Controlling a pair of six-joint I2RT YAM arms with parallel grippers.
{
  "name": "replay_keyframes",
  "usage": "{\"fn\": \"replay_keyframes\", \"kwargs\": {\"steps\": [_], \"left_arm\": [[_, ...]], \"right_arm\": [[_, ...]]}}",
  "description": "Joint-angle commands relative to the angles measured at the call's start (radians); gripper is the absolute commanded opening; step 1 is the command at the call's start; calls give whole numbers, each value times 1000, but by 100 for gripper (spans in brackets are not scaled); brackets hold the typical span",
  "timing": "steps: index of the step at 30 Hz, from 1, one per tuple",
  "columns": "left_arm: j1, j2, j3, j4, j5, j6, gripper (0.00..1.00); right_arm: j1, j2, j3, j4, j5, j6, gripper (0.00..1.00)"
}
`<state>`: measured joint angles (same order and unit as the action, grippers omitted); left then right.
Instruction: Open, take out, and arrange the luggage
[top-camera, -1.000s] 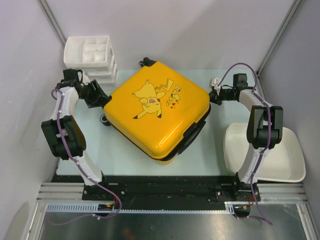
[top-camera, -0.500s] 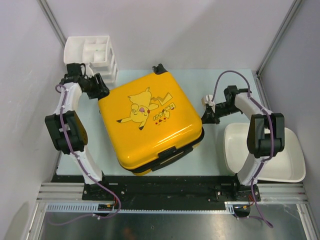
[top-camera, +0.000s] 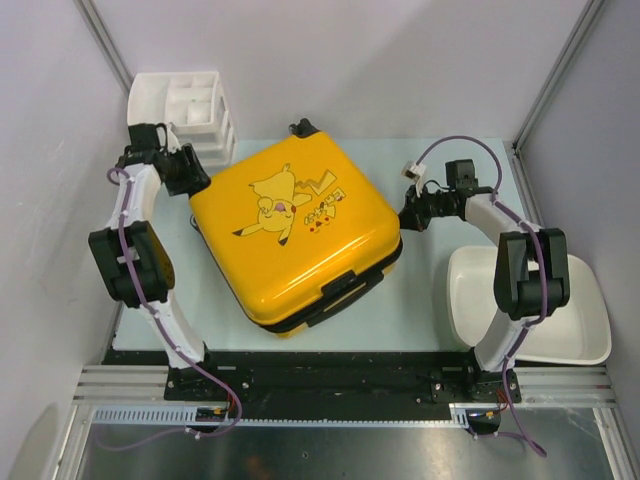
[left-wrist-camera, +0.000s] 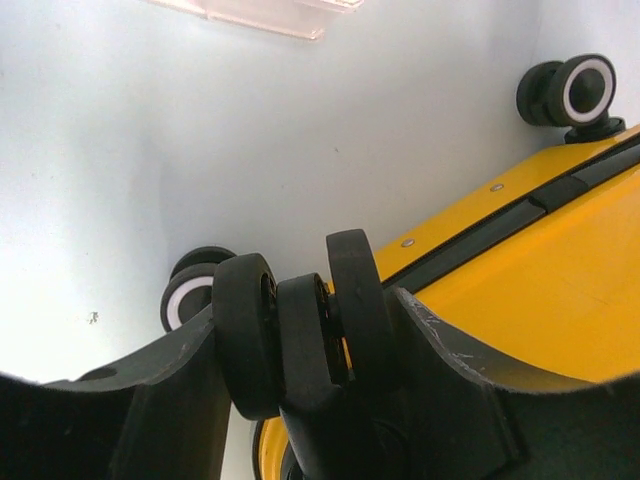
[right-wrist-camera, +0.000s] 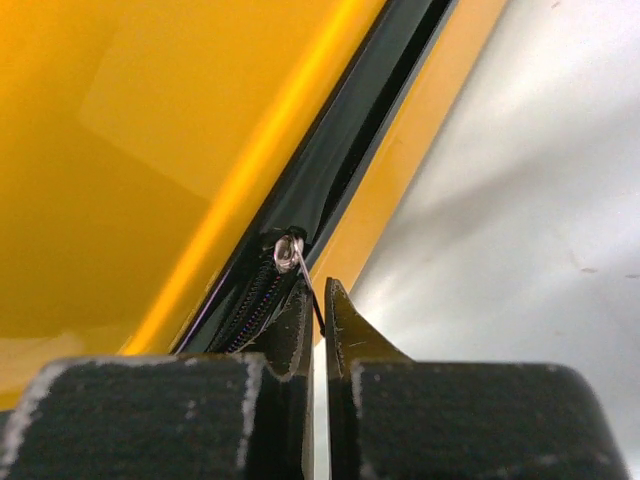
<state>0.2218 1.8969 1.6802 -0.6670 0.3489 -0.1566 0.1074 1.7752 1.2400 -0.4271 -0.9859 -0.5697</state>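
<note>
The right gripper (right-wrist-camera: 318, 300) is found pinched shut on the thin metal zipper pull (right-wrist-camera: 300, 268) at the luggage's black seam. This detail is legible only in the right wrist view. The left gripper (left-wrist-camera: 305, 315) is clamped across a black twin caster wheel (left-wrist-camera: 352, 285), as shown only by the left wrist view. From above, the yellow luggage (top-camera: 300, 230) is seen lying flat on the table (top-camera: 430, 300) between both arms, print upward.

Yellow luggage (top-camera: 300, 240) with cartoon Pikachu print, black wheels (left-wrist-camera: 300, 340), white drawer unit (top-camera: 215, 140), white tub (top-camera: 575, 310)
</note>
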Motion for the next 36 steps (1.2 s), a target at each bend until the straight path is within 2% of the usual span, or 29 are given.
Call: {"fn": "replay_keyframes", "kwargs": {"steps": [1, 2, 5, 8, 9, 12, 15, 16, 18, 19, 22, 24, 29, 32, 36], "left_arm": [[-121, 43, 59, -85, 289, 163, 4], [-122, 51, 75, -83, 291, 161, 4], [-128, 62, 111, -83, 321, 106, 0], [-125, 36, 72, -83, 326, 89, 0], [-118, 22, 34, -83, 322, 86, 0], [-82, -21, -46, -83, 314, 85, 2], [-35, -68, -97, -74, 314, 81, 17], [-24, -85, -126, -69, 320, 80, 30], [3, -136, -158, -53, 325, 81, 43], [10, -150, -166, -45, 326, 71, 59], [43, -209, -188, -13, 335, 40, 80], [71, -240, -201, 10, 352, 32, 83], [97, -294, -243, 15, 378, 101, 84], [114, -335, -283, 17, 400, 121, 87], [206, -380, -355, 21, 467, 51, 91]], "right_arm": [[54, 32, 39, 472, -17, 150, 0], [46, 30, 41, 441, -8, 131, 0], [-9, 30, 42, 450, 56, 149, 8], [-64, 32, 76, 415, 150, 163, 44], [-98, 26, 93, 369, 164, 156, 62], [-170, -17, 134, 233, 236, 152, 77], [-201, -77, 144, 79, 285, 166, 82], [-212, -120, 144, 41, 288, 169, 87], [-213, -164, 142, -82, 289, 171, 89], [-215, -201, 142, -119, 279, 185, 89], [-203, -256, 135, -261, 251, 185, 90], [-193, -318, 110, -343, 242, 177, 90], [-114, -488, -58, -439, 214, 194, 88], [-19, -603, -157, -423, 245, 221, 88], [128, -703, -247, -343, 280, 292, 87]]}}
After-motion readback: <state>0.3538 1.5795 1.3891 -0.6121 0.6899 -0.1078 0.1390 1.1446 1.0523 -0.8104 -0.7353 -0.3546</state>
